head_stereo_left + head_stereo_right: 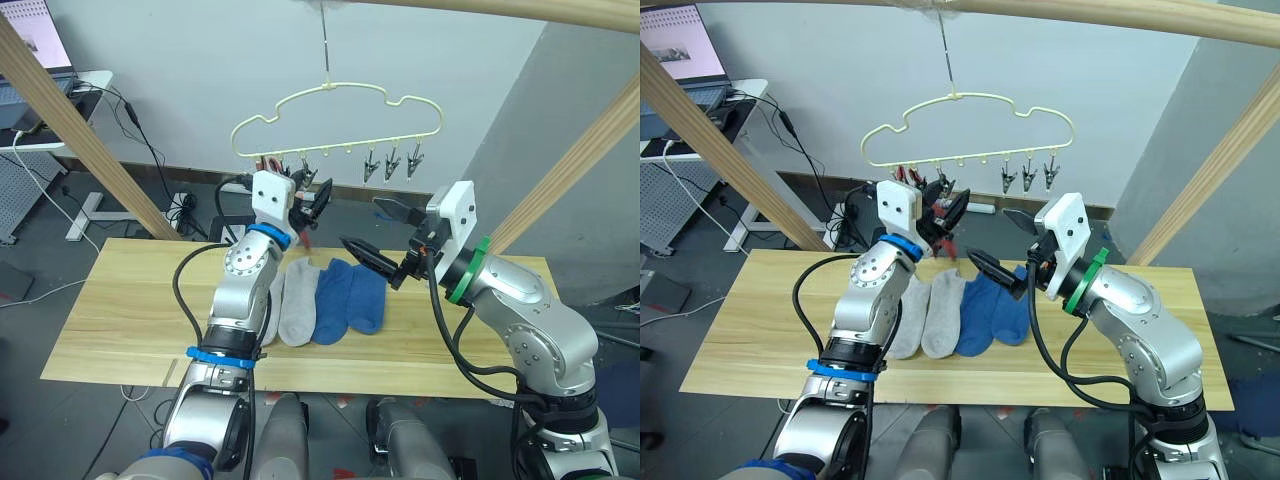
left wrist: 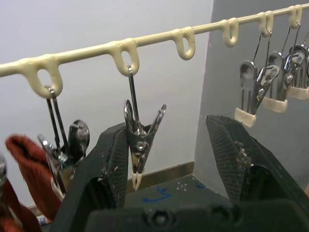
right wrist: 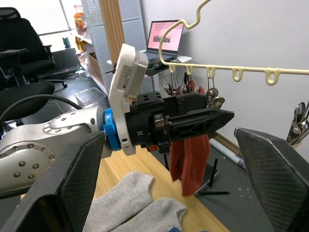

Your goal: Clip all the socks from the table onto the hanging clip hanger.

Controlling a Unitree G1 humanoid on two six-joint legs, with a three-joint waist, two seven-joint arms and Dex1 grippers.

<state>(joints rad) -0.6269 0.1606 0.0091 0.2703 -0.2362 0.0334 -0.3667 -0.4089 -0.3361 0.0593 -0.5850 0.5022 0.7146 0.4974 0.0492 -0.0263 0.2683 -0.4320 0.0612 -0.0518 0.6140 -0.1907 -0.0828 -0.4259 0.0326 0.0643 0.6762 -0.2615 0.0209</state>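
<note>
Our left pincer (image 2: pixel 164 159) sits partly open around a clip (image 2: pixel 140 145) on the hanger (image 1: pixel 335 110); right pincer (image 1: pixel 385 240) gapes wide, empty. Red socks (image 3: pixel 189 159) hang clipped; grey socks (image 1: pixel 290 305) and blue socks (image 1: pixel 350 298) lie on the desk (image 1: pixel 120 320).

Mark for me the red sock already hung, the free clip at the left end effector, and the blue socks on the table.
red sock (image 3: pixel 189 162), right wrist view, middle of hanging fabric
free clip (image 2: pixel 139 145), left wrist view, its pivot
blue socks (image 1: pixel 350 298), left eye view, middle of the pair

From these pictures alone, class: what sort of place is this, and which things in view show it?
Probably a robotics lab or workshop, not a home: a laptop on a desk, pegboard shelving, office chairs, and a wooden frame holding the clip hanger over the table.
</note>
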